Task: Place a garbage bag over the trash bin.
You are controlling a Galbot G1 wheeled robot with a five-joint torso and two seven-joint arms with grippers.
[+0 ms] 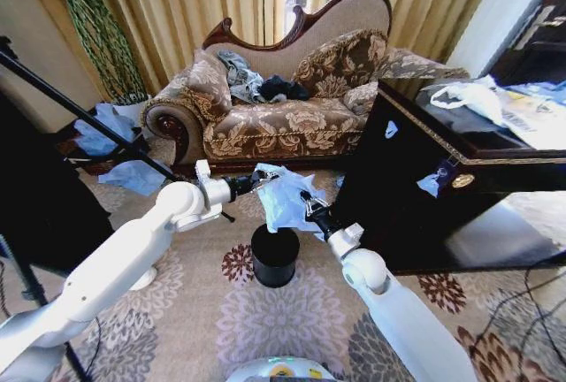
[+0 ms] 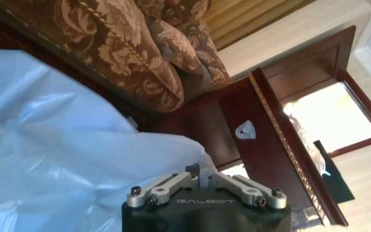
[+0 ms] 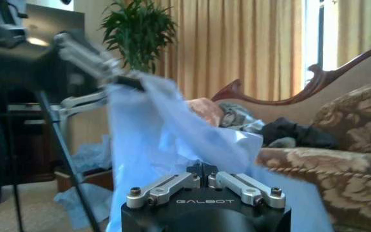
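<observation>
Patterned carpet (image 1: 265, 320) is spreading under us, with a brown floral sofa (image 1: 274, 117) standing at twelve o'clock before gold curtains (image 1: 195, 2) and a dark wooden cabinet (image 1: 416, 196) sitting at two o'clock. We are holding the garbage bag (image 1: 281, 194) stretched in the air between our two grippers, directly above the trash bin (image 1: 274, 255), which is standing upright on the carpet at the center of the head view; the bag is hanging just over the bin's open mouth and we cannot tell whether it is touching the rim. Our left gripper (image 1: 258, 180) is reaching in from nine o'clock with its jaws pinched closed on the bag's upper edge. Our right gripper (image 1: 309, 208) is coming up from five o'clock, its jaws likewise clamped tight on the bag's lower right side.
</observation>
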